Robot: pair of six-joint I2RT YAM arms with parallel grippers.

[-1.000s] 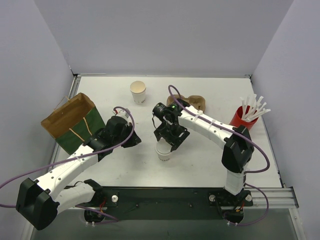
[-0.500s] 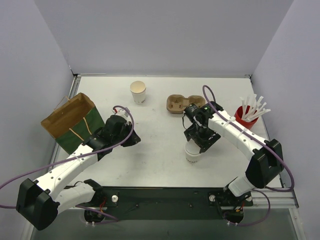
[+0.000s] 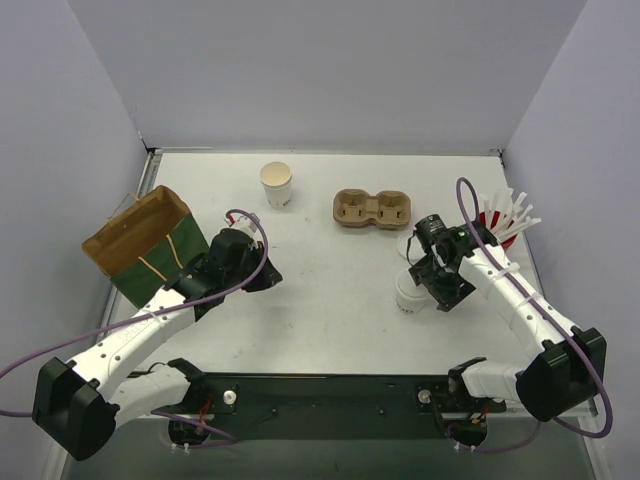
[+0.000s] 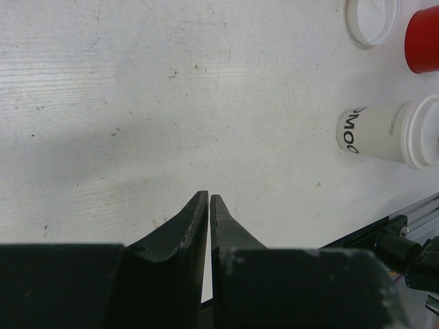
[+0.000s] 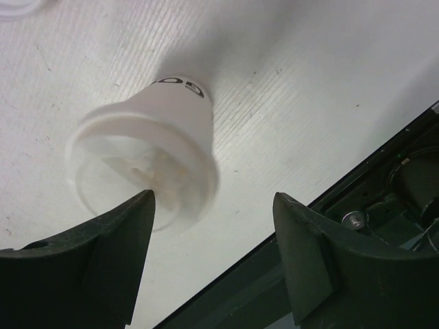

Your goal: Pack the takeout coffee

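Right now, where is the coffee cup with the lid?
In the top view the coffee cup is on the table's right side, just left of the right gripper, below and right of the cardboard carrier and left of the red cup.

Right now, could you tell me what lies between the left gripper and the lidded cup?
Nothing: only bare table runs from the left gripper to the lidded cup, as the left wrist view shows.
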